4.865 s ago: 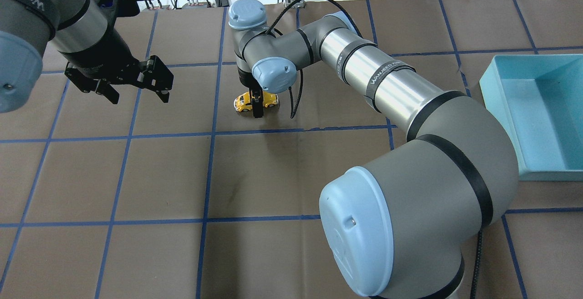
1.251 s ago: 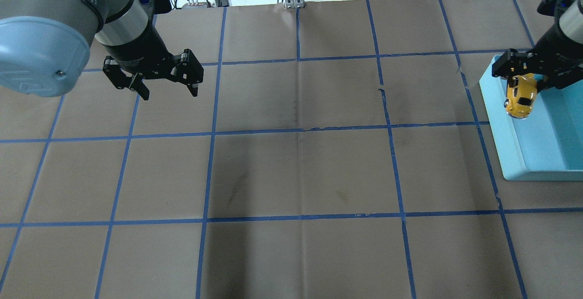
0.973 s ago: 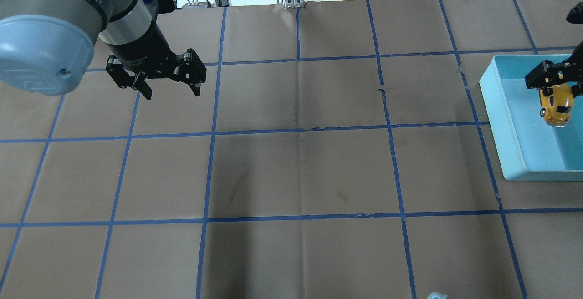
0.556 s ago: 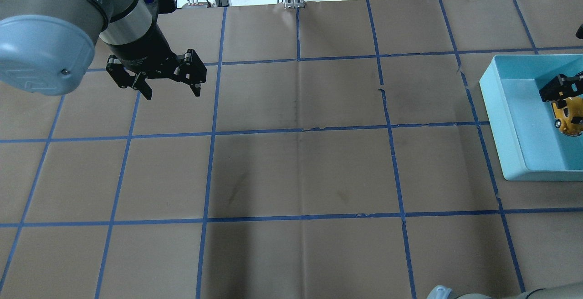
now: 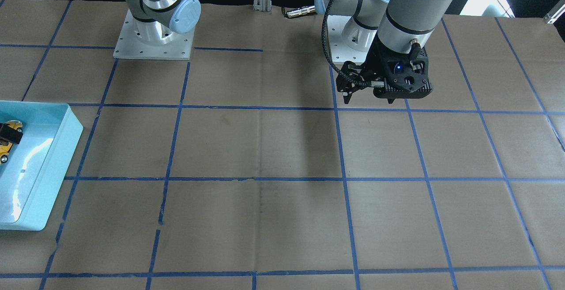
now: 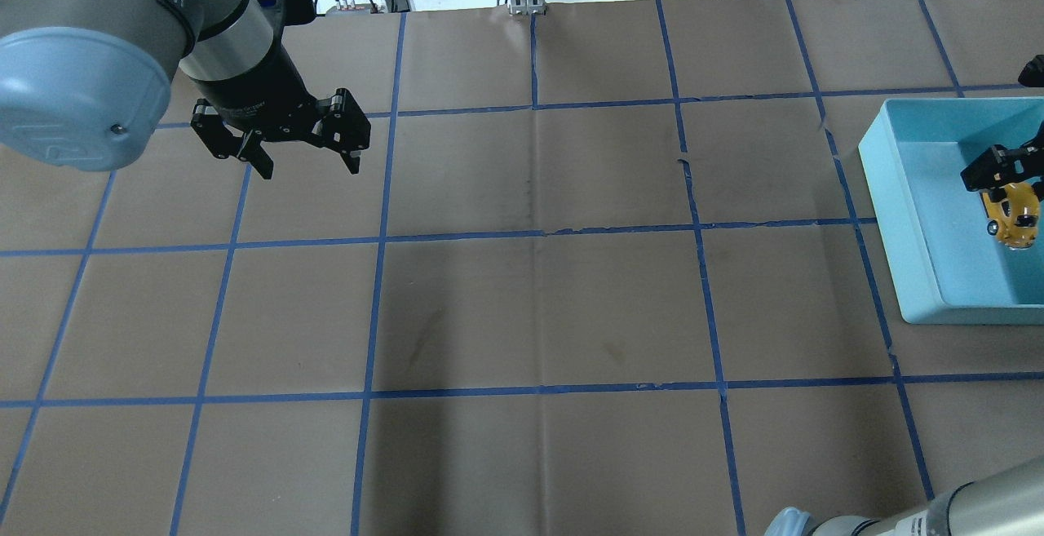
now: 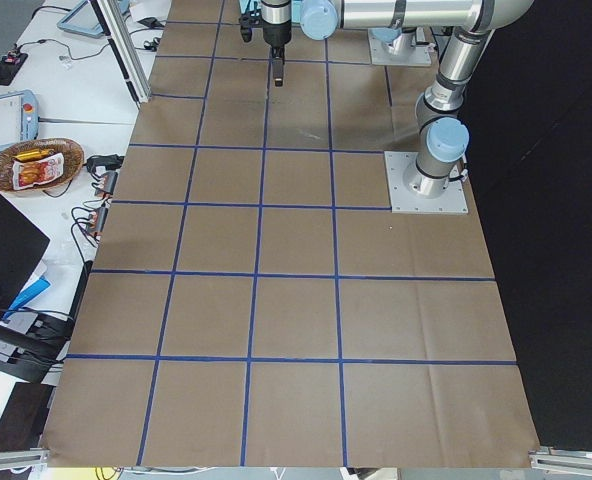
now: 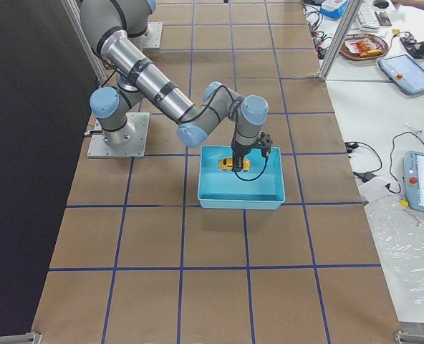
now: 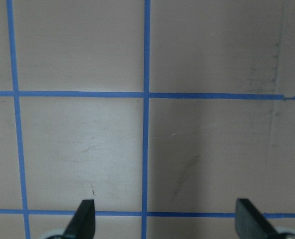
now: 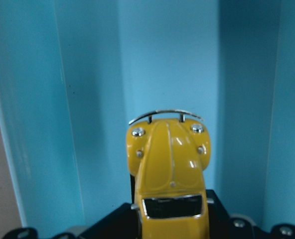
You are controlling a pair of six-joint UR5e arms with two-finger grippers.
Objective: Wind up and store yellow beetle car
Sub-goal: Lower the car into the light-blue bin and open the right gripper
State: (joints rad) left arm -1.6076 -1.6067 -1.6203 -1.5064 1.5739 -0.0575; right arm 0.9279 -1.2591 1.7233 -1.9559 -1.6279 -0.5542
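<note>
**Beetle held inside the bin**

At the right edge of the overhead frame, your right gripper [image 6: 1011, 193] clamps the yellow beetle car [image 6: 1014, 218] within the walls of the teal bin [image 6: 897, 226]. You cannot tell whether its wheels touch the floor. At upper left, your left gripper [image 6: 308, 167] hangs with its fingers spread apart.

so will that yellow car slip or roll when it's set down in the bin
The yellow beetle car looks glossy, with highlights on its hood, so it may slip in a light pinch. It seems rigid, undeformed between the fingers. On wheels, it likely rolls on the smooth teal bin floor.
</note>
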